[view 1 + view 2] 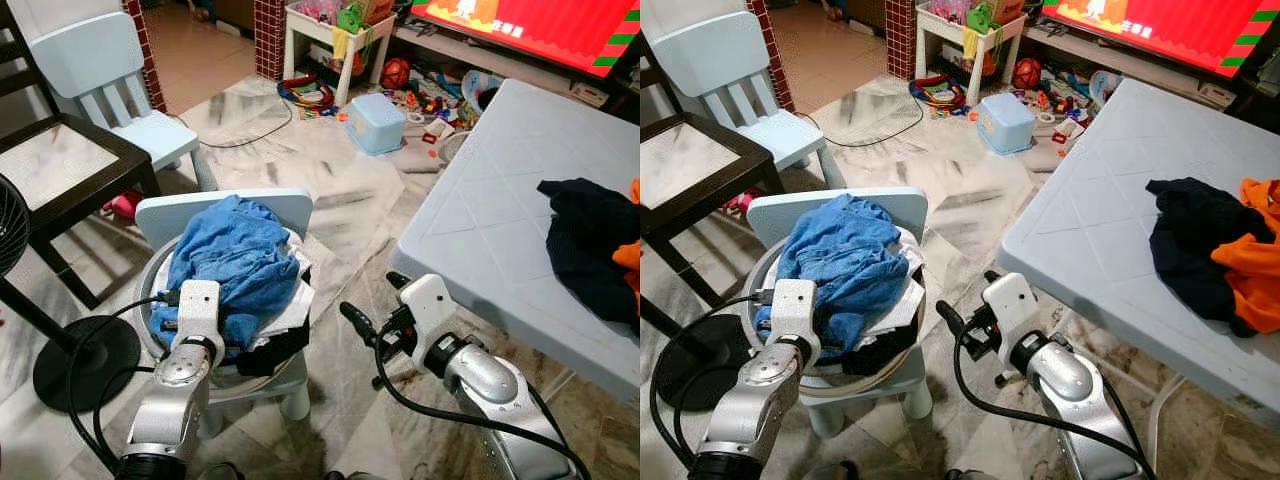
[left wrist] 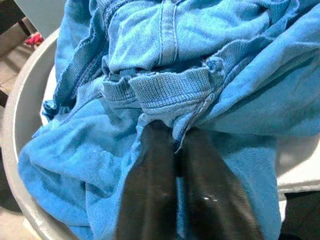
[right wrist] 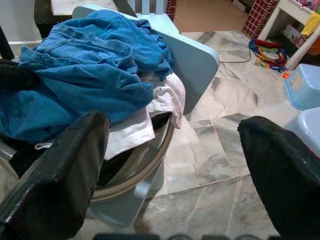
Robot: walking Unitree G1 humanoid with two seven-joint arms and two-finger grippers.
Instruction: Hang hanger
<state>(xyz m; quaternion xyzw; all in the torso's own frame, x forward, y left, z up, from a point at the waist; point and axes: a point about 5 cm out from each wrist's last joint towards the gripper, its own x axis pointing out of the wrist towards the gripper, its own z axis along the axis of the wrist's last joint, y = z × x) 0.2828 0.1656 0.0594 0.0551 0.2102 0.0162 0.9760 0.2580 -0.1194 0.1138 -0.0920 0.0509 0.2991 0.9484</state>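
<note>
One pale blue desk [image 1: 480,210] carries two garments, one dark [image 1: 1195,250] and one orange [image 1: 1250,255], while one basin [image 2: 20,125] on a small chair [image 1: 290,205] holds blue denim clothing [image 1: 235,260] pinched by the left pincer [image 2: 175,150], the right pincer [image 1: 372,300] spread empty alongside.

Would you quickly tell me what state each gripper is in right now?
Left gripper: shut on the blue garment in the basin.
Right gripper: open, holding nothing.
</note>
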